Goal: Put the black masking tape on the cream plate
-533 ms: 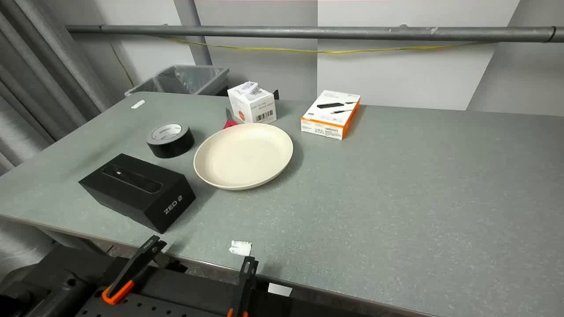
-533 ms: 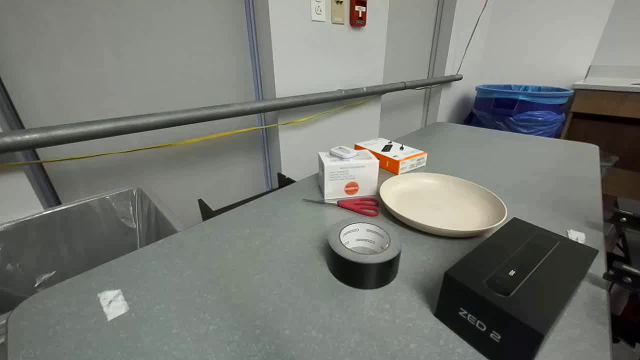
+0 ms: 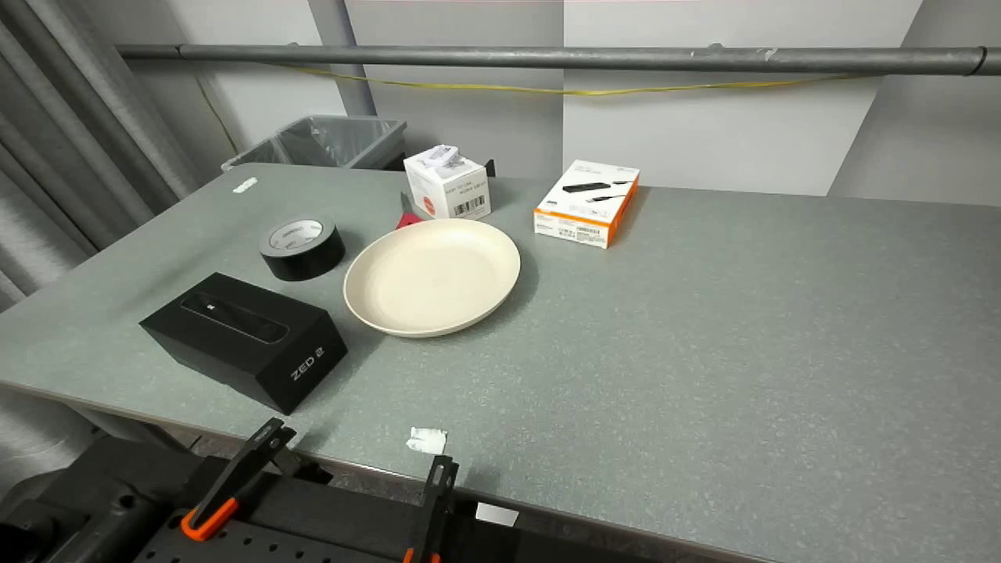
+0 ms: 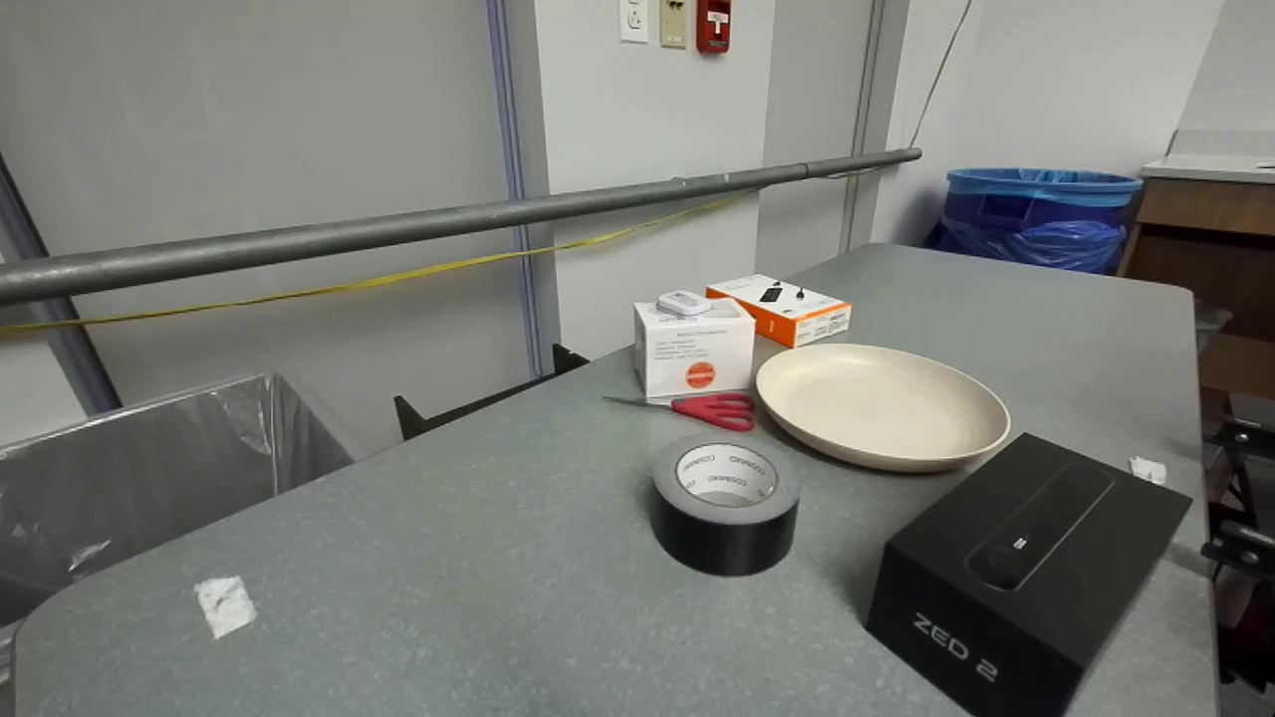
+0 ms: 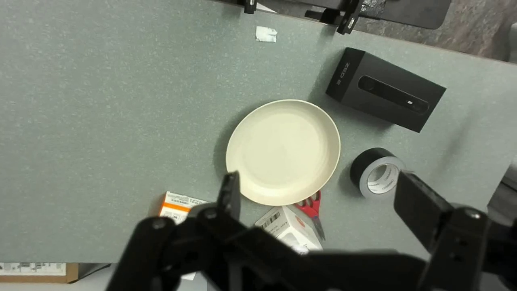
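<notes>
One roll of black tape lies flat near the round cream plate in an exterior view, and a black ZED 2 box is near that plate too. In an exterior view, red scissors and a small white box sit close to the plate. In the wrist view, the gripper has its jaws wide apart, and the tape is beside the plate.

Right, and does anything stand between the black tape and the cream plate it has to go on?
Nothing visible does: the black tape and the cream plate are apart, with no object in the gap in any view. The red-handled scissors and the black ZED 2 box lie on either side, not across it.
</notes>
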Controlling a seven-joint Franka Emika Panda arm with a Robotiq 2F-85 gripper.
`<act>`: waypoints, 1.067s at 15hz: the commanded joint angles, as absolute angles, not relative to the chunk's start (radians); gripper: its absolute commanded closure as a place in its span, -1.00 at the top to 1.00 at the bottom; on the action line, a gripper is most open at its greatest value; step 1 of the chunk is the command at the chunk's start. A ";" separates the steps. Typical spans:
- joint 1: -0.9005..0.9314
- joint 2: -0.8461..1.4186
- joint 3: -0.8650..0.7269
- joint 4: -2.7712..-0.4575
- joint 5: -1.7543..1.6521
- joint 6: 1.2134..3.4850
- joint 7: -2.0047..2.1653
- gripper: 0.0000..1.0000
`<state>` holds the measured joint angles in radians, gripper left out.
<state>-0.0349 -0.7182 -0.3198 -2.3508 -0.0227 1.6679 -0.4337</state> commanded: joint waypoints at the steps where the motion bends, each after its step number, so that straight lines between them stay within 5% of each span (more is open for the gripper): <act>1: -0.007 -0.730 -0.269 -2.468 0.027 1.757 -0.438 1.00; 7: 0.067 -0.708 -0.121 -2.711 0.022 2.044 -0.411 1.00; 16: 0.079 -0.694 -0.106 -2.725 0.017 2.042 -0.412 1.00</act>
